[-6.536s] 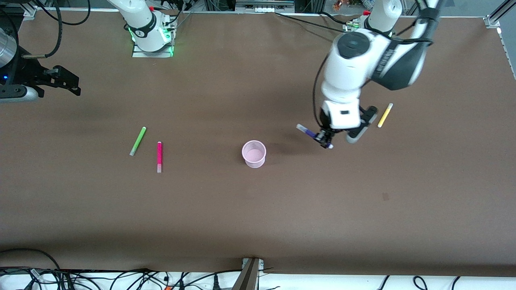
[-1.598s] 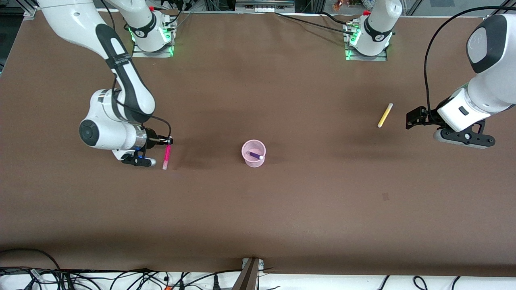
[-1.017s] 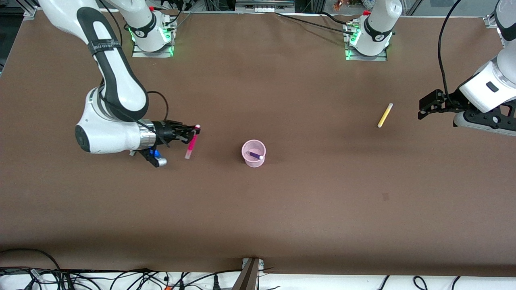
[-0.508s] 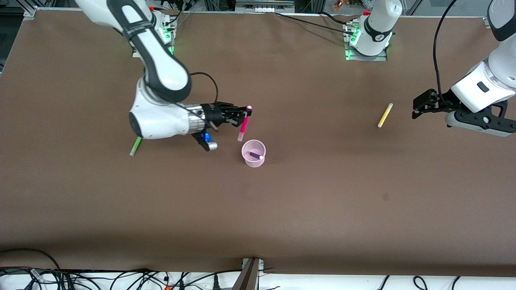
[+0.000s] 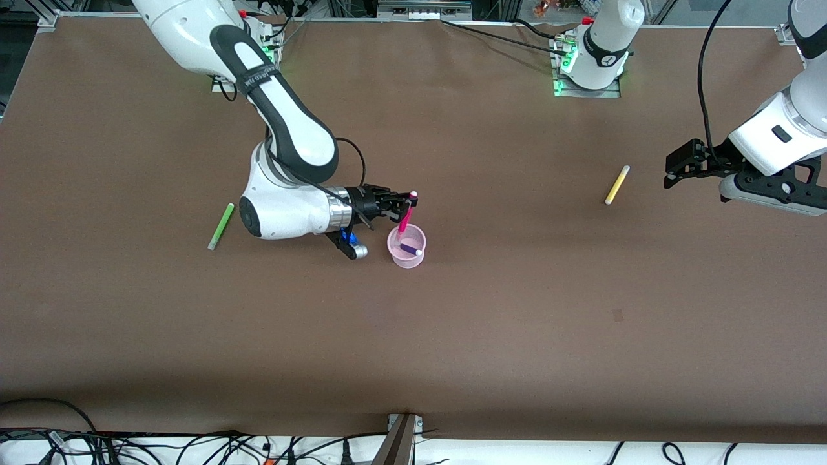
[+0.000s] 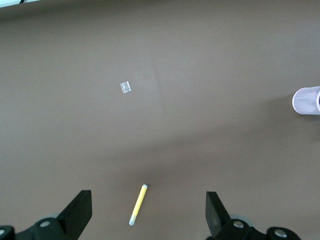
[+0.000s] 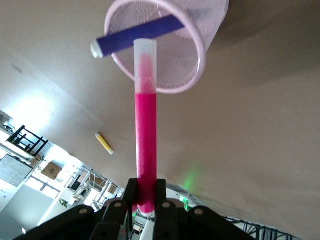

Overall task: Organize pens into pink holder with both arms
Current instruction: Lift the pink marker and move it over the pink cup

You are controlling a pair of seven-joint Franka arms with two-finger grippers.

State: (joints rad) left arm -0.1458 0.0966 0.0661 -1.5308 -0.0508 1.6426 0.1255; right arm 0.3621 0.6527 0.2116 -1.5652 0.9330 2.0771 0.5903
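My right gripper [image 5: 404, 203] is shut on the magenta-pink pen [image 5: 405, 218] and holds it tilted over the pink holder [image 5: 407, 256], pale end down at the rim. In the right wrist view the pen [image 7: 146, 135] points at the holder's mouth [image 7: 195, 75], where the purple pen [image 7: 140, 34] lies inside; it also shows in the front view [image 5: 409, 248]. The green pen [image 5: 221, 226] lies on the table toward the right arm's end. The yellow pen [image 5: 617, 185] lies toward the left arm's end. My left gripper [image 5: 672, 173] is open and empty, beside the yellow pen [image 6: 138, 204].
The brown table [image 5: 452, 336] is bare around the holder. A small pale scrap [image 6: 125, 87] lies on the table in the left wrist view. Cables and a bracket [image 5: 400, 439] run along the table's front edge.
My right gripper has lifted the magenta-pink pen off the table and carried it over to the pink holder, lowering its pale end to the rim. My left gripper has opened and moved up and aside.
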